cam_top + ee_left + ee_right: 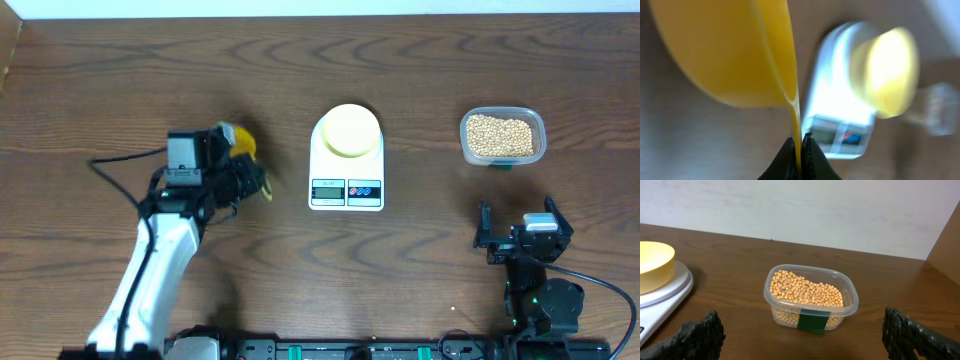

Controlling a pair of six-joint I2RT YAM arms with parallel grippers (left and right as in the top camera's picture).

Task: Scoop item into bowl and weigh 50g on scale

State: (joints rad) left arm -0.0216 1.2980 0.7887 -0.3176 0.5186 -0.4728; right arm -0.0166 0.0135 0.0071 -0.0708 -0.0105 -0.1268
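Observation:
The tan beans [500, 133] fill a clear plastic container [538, 140] at the right; they also show in the right wrist view [807, 291]. The pale yellow-green bowl [349, 131] sits on the white scale [346, 180] at the table's middle, blurred in the left wrist view [887, 70]. My left gripper [243, 172] is shut on the handle of a bright yellow scoop [240, 140], left of the scale; the scoop's cup [730, 50] fills the upper left of the left wrist view. My right gripper [520, 240] is open and empty, in front of the container.
A green tape patch [812, 321] marks the container's near wall. The table's far edge meets a white wall [815, 210]. A black cable [120, 160] runs left of the left arm.

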